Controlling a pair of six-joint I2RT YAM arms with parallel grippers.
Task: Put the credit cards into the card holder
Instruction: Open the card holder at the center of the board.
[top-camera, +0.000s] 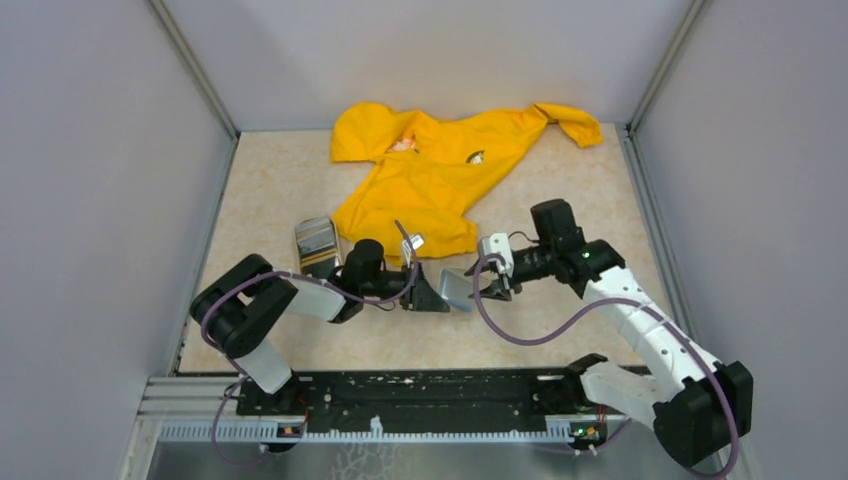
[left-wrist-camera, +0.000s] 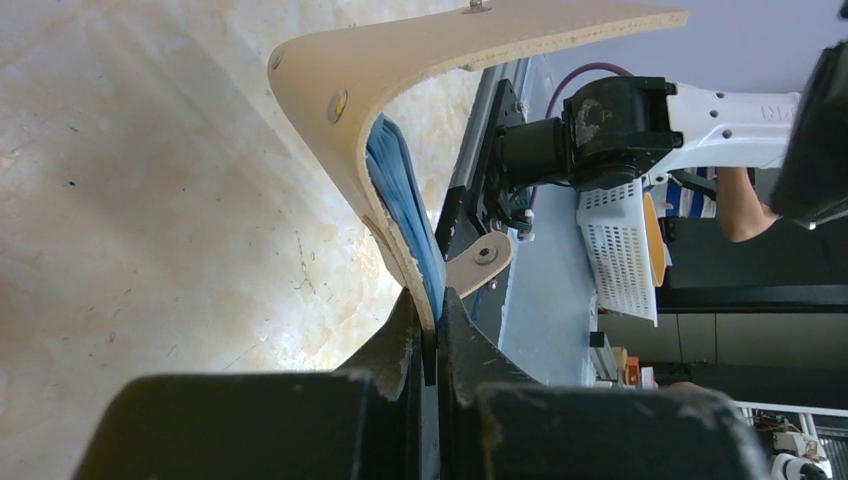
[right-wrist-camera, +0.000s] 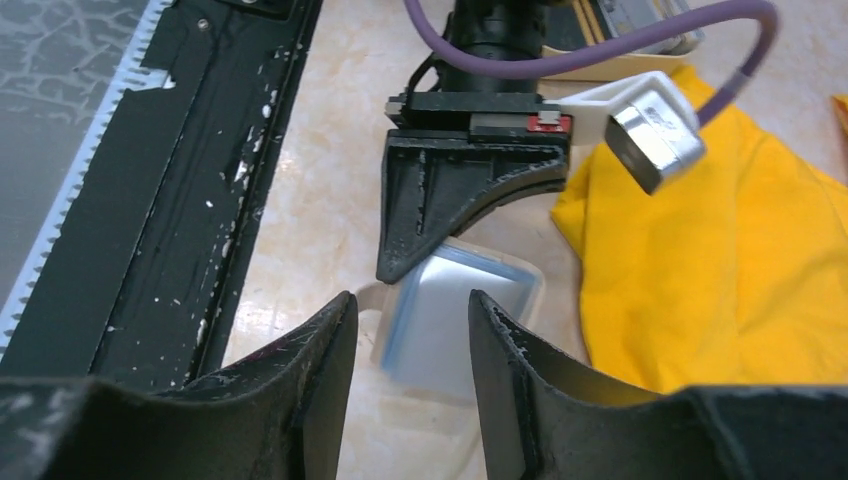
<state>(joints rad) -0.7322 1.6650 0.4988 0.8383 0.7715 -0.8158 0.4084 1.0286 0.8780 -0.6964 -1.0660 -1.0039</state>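
The card holder (top-camera: 456, 289), tan outside and bluish with clear pockets inside, hangs open between the two grippers. My left gripper (top-camera: 437, 291) is shut on its lower edge; the left wrist view shows the tan cover (left-wrist-camera: 400, 60) curving up from the gripper (left-wrist-camera: 432, 322). My right gripper (top-camera: 493, 288) is open and empty, just right of the holder. In the right wrist view its fingertips (right-wrist-camera: 410, 298) frame the holder's bluish inside (right-wrist-camera: 455, 310). The credit cards (top-camera: 318, 243) lie as a striped stack in a tray behind the left arm.
A beige tray (top-camera: 299, 240) holds the cards at the left. A yellow jacket (top-camera: 430, 170) is spread over the back of the table and reaches close to the grippers (right-wrist-camera: 720, 260). The black base rail (top-camera: 430, 395) runs along the near edge.
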